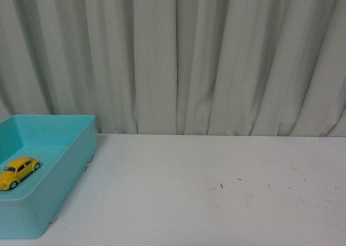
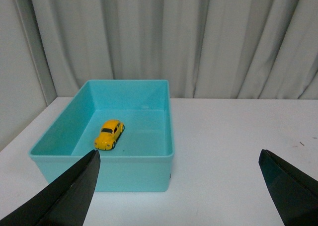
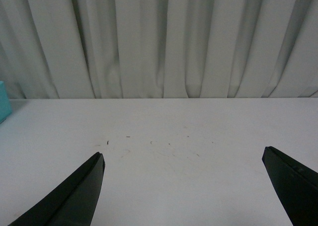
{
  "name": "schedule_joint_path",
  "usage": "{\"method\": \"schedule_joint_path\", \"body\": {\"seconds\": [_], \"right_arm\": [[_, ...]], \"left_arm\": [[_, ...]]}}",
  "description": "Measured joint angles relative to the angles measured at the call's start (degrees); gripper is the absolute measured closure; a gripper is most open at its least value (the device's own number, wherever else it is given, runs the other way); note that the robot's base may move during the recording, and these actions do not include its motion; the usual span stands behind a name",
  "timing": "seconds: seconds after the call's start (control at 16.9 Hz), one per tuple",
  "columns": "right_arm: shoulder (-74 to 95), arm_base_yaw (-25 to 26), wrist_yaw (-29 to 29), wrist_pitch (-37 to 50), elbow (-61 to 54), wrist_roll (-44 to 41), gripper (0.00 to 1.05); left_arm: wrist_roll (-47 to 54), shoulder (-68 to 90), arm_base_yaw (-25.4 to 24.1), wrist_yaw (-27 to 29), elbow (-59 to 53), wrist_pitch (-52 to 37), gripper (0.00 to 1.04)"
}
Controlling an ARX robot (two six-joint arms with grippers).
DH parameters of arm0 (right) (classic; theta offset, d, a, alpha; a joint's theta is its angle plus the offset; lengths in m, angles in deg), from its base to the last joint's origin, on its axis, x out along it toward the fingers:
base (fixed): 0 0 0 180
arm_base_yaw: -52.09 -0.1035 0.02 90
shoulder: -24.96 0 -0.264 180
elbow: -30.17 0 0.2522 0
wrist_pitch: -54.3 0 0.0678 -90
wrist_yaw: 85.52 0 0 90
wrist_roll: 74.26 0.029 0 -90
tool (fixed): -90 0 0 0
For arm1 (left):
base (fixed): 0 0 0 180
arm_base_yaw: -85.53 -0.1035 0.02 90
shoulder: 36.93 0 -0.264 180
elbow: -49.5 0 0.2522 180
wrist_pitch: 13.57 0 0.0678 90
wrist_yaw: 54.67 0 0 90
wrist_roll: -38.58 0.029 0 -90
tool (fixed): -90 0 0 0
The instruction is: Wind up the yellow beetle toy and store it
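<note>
Front view: the yellow beetle toy sits on its wheels on the floor of a turquoise bin at the left end of the white worktop; a pale curtain hangs behind. Left wrist view: the left tool is spread wide and empty, apart from the bin and the toy inside. Right wrist view: the right tool is likewise wide open and empty over bare worktop.

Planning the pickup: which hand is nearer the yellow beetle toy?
Left. The left hand faces the teal bin holding the yellow beetle toy; the right hand sees only the bin's edge.
</note>
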Motion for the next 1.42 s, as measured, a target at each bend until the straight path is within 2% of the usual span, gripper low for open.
{"method": "schedule_joint_path", "body": {"seconds": [1.42], "right_arm": [[0.00,0.00,-0.02,0.07,0.00,0.00,0.07]], "left_arm": [[0.00,0.00,0.07,-0.04,0.00,0.00,0.07]]}}
